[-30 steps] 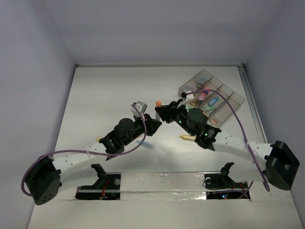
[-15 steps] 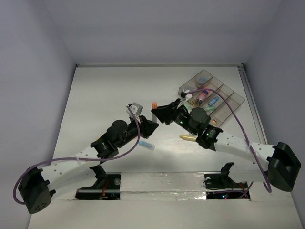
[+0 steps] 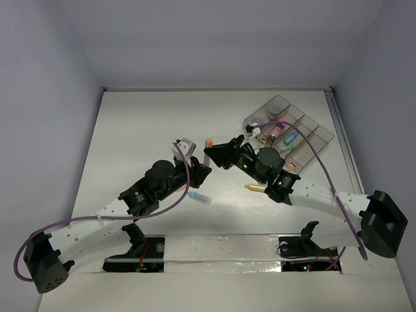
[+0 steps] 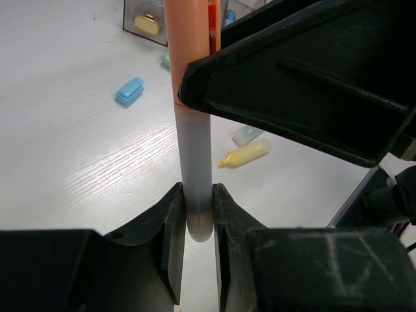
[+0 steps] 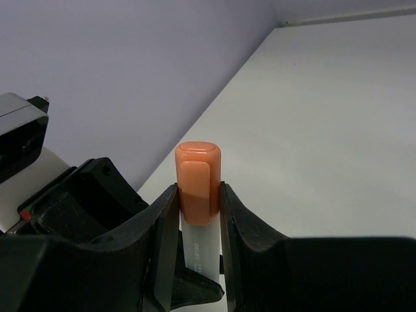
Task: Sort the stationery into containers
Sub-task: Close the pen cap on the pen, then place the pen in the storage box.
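From above, the orange marker (image 3: 208, 142) stands upright above the middle of the desk (image 3: 143, 130), pinched between both arms at once. The left jaws come in from 7 o'clock and the right jaws from 4 o'clock, meeting tip to tip. The divided tray (image 3: 323, 132) sits well apart at 2 o'clock on the desk, angled, with a few coloured pieces already in its compartments. A blue marker (image 3: 200, 196) lies on the desk at 6 o'clock from the held one, and a yellow marker (image 3: 255, 188) at 4 o'clock.

The left wrist camera shows the left jaws nearly closed on the bottom end of the grey barrel, which rises straight up toward 12 o'clock. A black finger (image 4: 292, 84) of the right arm crosses in from 3 o'clock and presses on the orange upper part. Behind, on the desk, lie a blue piece (image 4: 130, 90) and a pale green marker (image 4: 247, 135).

The right wrist camera shows the right jaws narrowed onto the orange cap, one finger on each side, with the white barrel running down to 6 o'clock.

Gripping opposite ends like this reads as a hand-over toward the arm nearer the tray, though pressing the cap on is also possible. This marker is not yet sorted.
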{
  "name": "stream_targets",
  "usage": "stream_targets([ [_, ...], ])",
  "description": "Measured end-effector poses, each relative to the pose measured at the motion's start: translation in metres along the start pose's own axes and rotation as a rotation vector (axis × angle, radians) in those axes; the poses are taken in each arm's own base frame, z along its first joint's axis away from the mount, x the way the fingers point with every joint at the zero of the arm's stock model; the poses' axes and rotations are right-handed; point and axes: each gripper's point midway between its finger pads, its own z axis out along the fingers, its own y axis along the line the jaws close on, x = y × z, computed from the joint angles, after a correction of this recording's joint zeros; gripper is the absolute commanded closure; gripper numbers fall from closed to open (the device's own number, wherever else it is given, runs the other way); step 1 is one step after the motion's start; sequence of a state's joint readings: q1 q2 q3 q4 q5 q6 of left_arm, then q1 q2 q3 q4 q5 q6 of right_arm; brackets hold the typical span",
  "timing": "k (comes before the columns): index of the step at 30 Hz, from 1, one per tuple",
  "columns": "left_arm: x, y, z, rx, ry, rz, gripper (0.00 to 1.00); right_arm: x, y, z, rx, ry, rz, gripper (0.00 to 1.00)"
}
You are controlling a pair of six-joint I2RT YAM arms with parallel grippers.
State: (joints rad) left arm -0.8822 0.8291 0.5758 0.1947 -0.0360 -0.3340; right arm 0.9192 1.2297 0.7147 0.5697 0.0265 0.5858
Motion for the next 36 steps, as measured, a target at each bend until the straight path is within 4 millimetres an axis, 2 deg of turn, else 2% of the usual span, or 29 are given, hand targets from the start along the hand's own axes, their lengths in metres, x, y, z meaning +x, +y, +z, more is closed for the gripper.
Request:
stream_targets([
  [9,-0.001,0.009,0.014,-0.058,0.042,0.021,1.0,-0.002,-0.014,0.006,0.08,-0.016,-0.002,0.96],
  [16,-0.011,0.001,0.022,-0.002,0.062,0.009,1.0,-0.017,-0.019,-0.001,0.153,-0.067,0.002,0.94],
  [18,-0.01,-0.001,0.022,0.011,0.067,0.004,1.0,-0.017,-0.021,-0.005,0.167,-0.071,0.012,0.9],
  [21,-0.009,-0.005,0.022,0.032,0.067,-0.008,1.0,-0.019,-0.022,-0.008,0.19,-0.084,0.032,0.74],
  [22,-0.009,-0.007,0.023,0.043,0.062,-0.013,1.0,-0.019,-0.025,-0.01,0.205,-0.089,0.04,0.62],
  [24,-0.009,-0.008,0.024,0.059,0.043,-0.025,1.0,-0.019,-0.025,-0.014,0.224,-0.092,0.055,0.5],
  [25,-0.017,-0.008,0.026,0.061,0.007,-0.031,1.0,-0.012,-0.026,-0.019,0.238,-0.065,0.059,0.43],
  [26,-0.027,-0.006,0.028,0.055,-0.036,-0.036,1.0,-0.003,-0.027,-0.023,0.249,-0.042,0.063,0.4],
  [29,-0.047,0.003,0.031,0.026,-0.134,-0.05,1.0,0.003,-0.04,-0.038,0.325,-0.023,0.049,0.32],
  [33,-0.083,-0.003,0.031,0.046,-0.28,-0.061,1.0,0.022,-0.055,-0.061,0.398,0.05,0.013,0.3],
  [36,-0.092,-0.006,0.033,0.059,-0.318,-0.064,1.0,0.015,-0.059,-0.074,0.426,0.035,0.004,0.28],
])
